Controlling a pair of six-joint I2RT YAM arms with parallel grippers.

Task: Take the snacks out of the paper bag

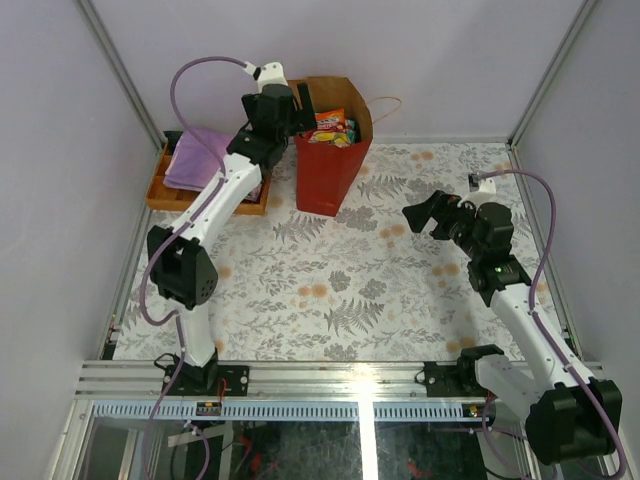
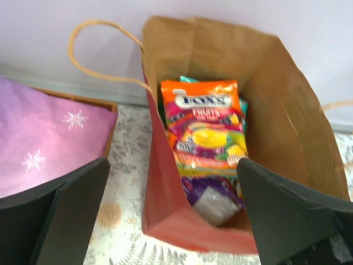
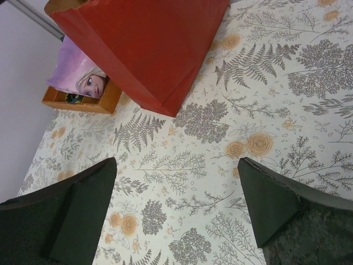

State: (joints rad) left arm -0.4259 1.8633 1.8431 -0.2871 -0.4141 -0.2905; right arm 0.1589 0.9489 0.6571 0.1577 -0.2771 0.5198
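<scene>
The red paper bag (image 1: 330, 165) stands upright at the back of the table, its brown inside open to the left wrist view (image 2: 287, 110). Inside it lie an orange Fox's candy pack (image 2: 205, 124), a purple packet (image 2: 212, 196) below it and a bit of a green one behind. My left gripper (image 2: 171, 212) is open and empty, hovering above the bag's near rim, with one finger (image 2: 71, 210) outside the bag and the other over its inside. My right gripper (image 3: 176, 207) is open and empty above the table, right of the bag (image 3: 149, 44).
An orange tray (image 1: 205, 195) with a pink-purple folded cloth (image 1: 198, 155) sits left of the bag, under my left arm. The bag's beige handles (image 2: 96, 49) stick out at both sides. The flower-patterned tablecloth (image 1: 340, 290) covers the table between white walls.
</scene>
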